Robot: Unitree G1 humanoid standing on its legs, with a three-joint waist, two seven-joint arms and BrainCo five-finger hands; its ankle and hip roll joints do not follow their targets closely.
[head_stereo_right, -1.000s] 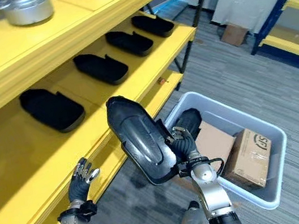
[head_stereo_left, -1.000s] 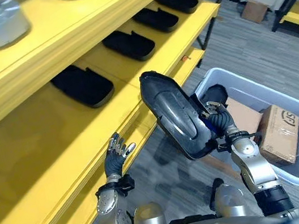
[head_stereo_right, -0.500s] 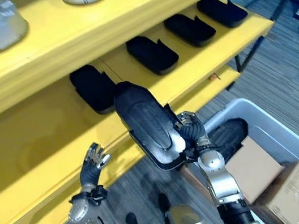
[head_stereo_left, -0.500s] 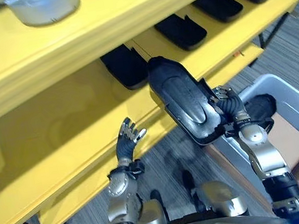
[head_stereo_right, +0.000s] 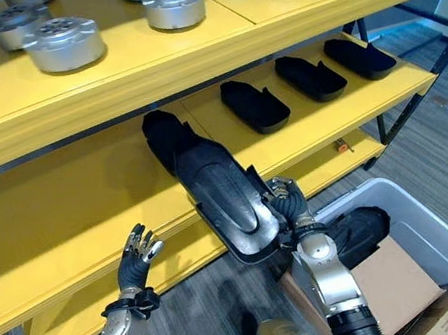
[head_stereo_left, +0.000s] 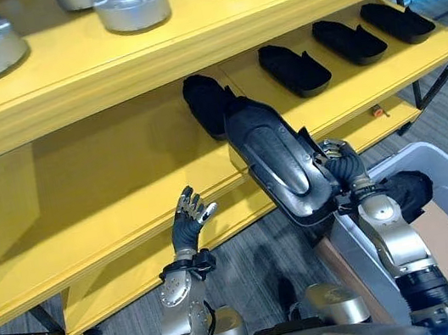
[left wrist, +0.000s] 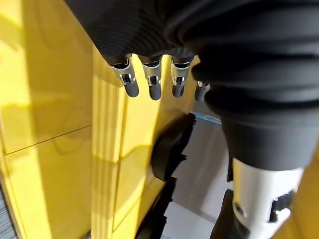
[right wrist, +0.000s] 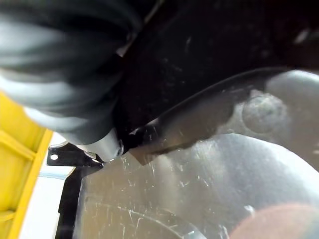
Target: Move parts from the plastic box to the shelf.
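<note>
The long black moulded part is held up in the air in the right hand, whose fingers are curled round its near, lower end. Its far tip points up toward the front edge of the middle shelf and overlaps, in the head views, the nearest of the black parts already laid there. Three more such parts lie in a row along that shelf toward its right end, each crosswise to the front edge.

The left hand is raised near the shelf's front edge, well apart from the part, fingers straight and slightly spread, holding nothing.

Below and to the right the grey plastic box stands on the floor, with another black part and cardboard boxes inside. Silver round parts line the top shelf.

The step in hand looks like carrying the part to the shelf. To do it well, the part should probably go to the bare stretch of shelf left of the row, turned crosswise like its neighbours. The far tip should clear the upper shelf's front edge on the way in, and the part should lie flat before the fingers let go.
</note>
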